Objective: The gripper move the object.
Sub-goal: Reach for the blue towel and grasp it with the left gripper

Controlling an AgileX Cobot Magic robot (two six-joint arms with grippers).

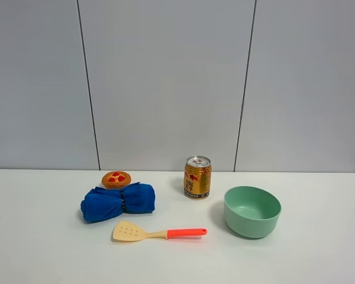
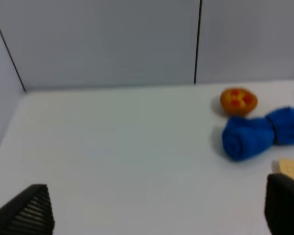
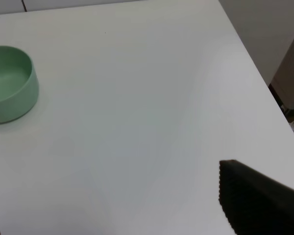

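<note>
Left gripper (image 2: 157,196) fingers nearest the lens, spread wide, nothing between. Blue cloth bundle (image 2: 257,134) on the table (image 2: 112,147) ahead of it, well apart, off-centre — rolled, pinched at the middle, just beside an orange tart (image 2: 238,100). Right gripper (image 3: 108,200) also spread; green bowl (image 3: 10,83) ahead of it. Dark band (image 1: 123,200), can (image 1: 197,177), whole spatula (image 1: 157,232) — high view only.

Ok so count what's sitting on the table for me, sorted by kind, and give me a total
Cloth bundle: 1, the rolled blue cloth bundle
Drink can: 1, the gold can
Bowl: 1, the green bowl
Spatula: 1, the beige spatula with an orange-red handle
Pastry-like piece: 1, the small orange tart
Total: 5
</note>
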